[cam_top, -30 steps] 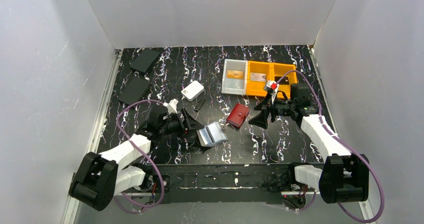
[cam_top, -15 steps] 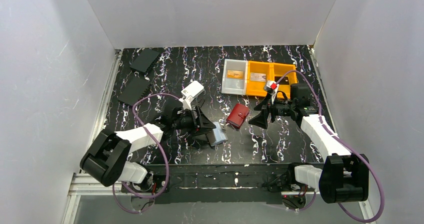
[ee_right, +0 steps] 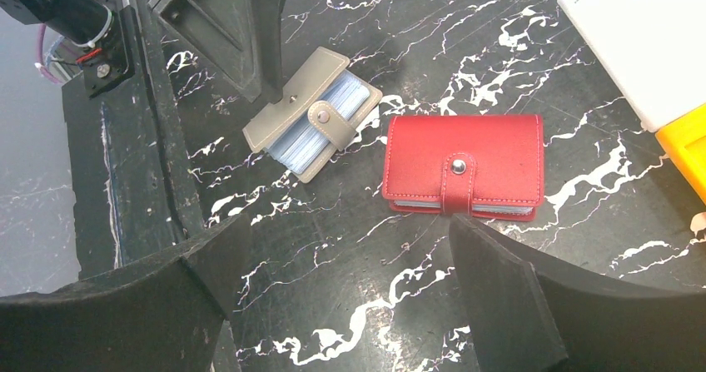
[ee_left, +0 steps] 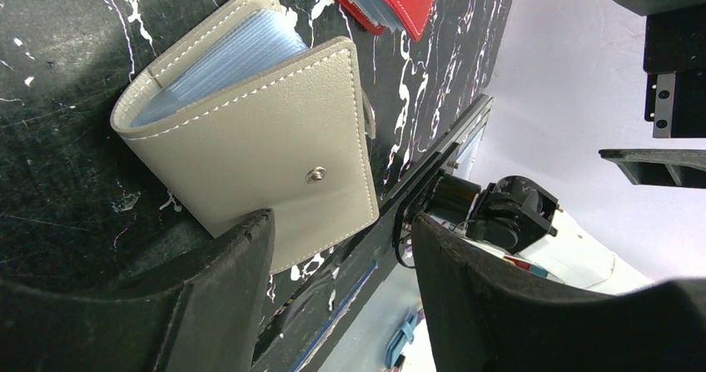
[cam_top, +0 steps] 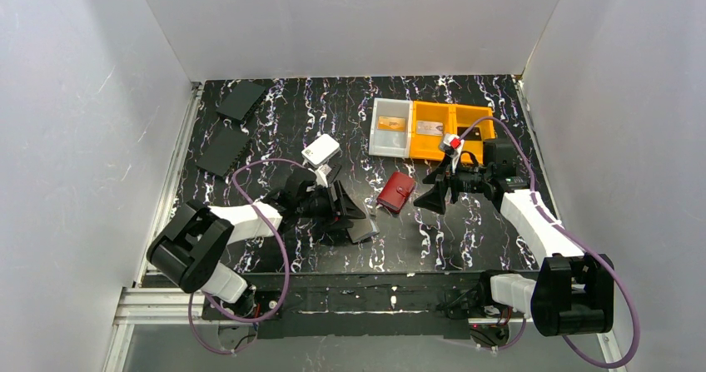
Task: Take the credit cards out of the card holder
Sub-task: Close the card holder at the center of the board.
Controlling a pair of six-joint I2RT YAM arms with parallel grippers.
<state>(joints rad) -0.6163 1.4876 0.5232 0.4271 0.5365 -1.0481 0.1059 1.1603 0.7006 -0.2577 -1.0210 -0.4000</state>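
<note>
- Card holder (ee_left: pixel 258 131) lies folded just beside the red wallet (ee_right: pixel 463 166).
- Left gripper (ee_left: pixel 341 247) is spread wide, one finger touching the holder's cover.
- Right gripper (ee_right: pixel 345 247) is spread too, holding nothing.
- I think the cover must be pinned gently, so the holder does not slide.

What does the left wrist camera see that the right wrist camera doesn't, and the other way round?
Only the left wrist view: the white wall beyond the table edge, and the card holder's stitching close up. Only the right wrist view: the tab's round snap button, and corners of a white tray and an orange tray. Both: the card holder folded on the marbled table, clear sleeves showing, the open left gripper at it, and the red wallet, whole in the right view, just a corner in the left.
</note>
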